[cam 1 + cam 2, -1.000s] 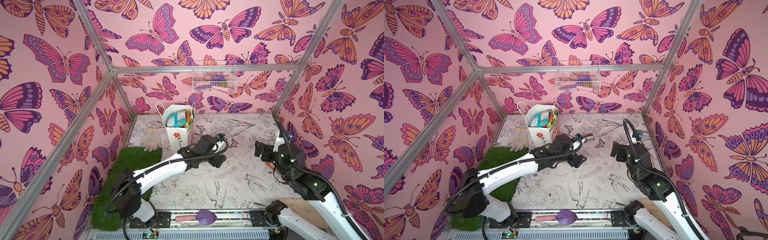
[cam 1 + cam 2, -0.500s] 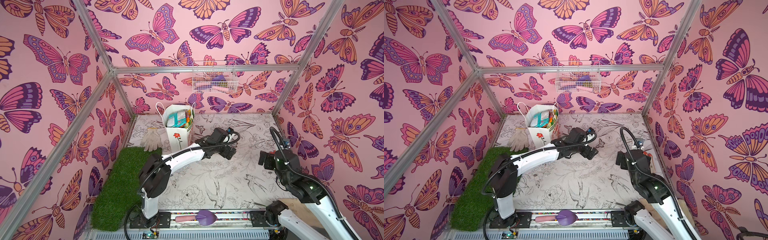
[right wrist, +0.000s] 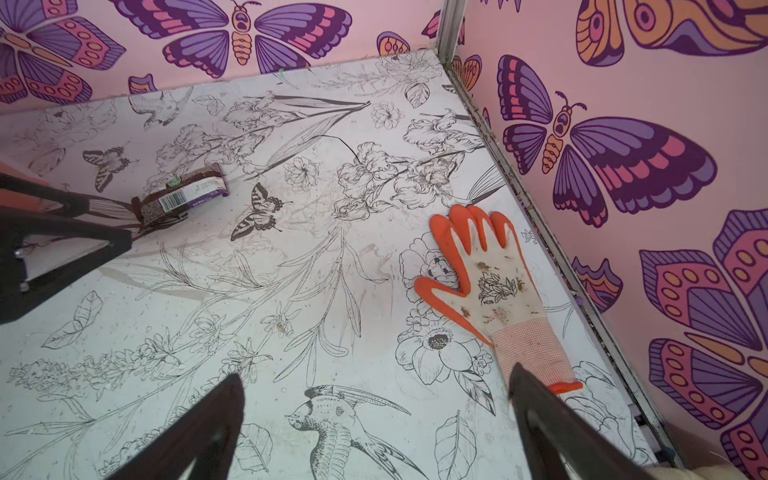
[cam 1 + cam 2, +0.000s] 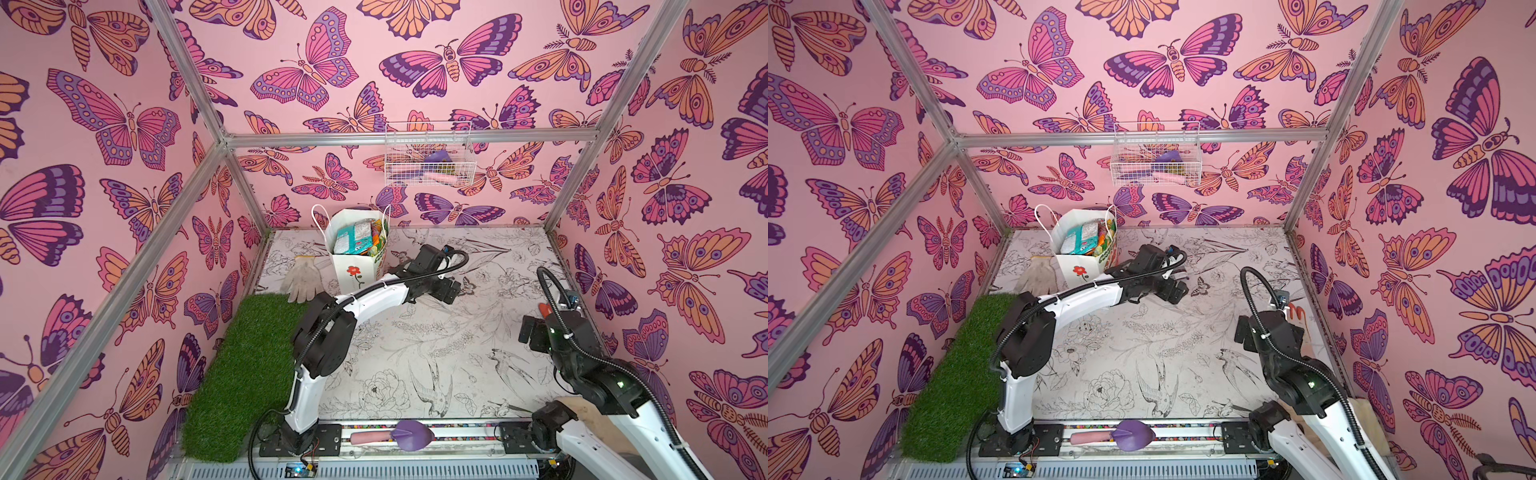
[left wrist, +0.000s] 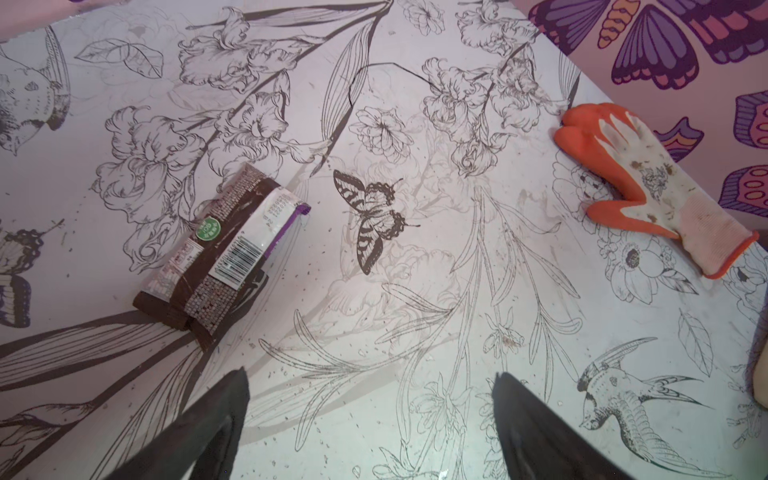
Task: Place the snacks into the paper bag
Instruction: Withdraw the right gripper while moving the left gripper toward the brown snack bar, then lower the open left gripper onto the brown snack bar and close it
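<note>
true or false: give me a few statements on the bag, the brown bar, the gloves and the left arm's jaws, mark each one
1. The dark brown bar lies on the table, outside the paper bag. True.
2. The left gripper has its jaws shut on the bar. False: the jaws stand open and empty, with the bar apart from them.
3. The paper bag is empty. False: several snack packets fill it.
4. An orange glove lies flat on the table. True.
5. The white glove sits in the wire basket. False: it lies on the table beside the bag.
</note>
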`<state>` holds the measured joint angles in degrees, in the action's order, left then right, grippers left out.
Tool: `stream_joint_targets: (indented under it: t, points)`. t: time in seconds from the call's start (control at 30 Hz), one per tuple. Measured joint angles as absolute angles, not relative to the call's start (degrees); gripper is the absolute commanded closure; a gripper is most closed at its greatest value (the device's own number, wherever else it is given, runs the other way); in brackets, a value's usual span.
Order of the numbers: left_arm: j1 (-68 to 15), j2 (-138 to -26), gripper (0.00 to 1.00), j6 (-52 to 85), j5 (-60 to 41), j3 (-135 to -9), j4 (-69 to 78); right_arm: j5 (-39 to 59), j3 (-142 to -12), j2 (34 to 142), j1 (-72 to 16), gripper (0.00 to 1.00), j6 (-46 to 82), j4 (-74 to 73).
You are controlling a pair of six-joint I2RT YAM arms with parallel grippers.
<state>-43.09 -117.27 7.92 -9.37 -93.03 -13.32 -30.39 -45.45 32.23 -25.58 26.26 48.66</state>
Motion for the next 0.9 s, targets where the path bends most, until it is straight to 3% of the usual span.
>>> stream_joint_targets:
  t: [0.9]
  points:
    - [-36.7,-139.1,0.08,6.4,-8.8,-120.3,-23.6,-27.7,-44.6,32.5,-25.6,0.01,26.6,46.9]
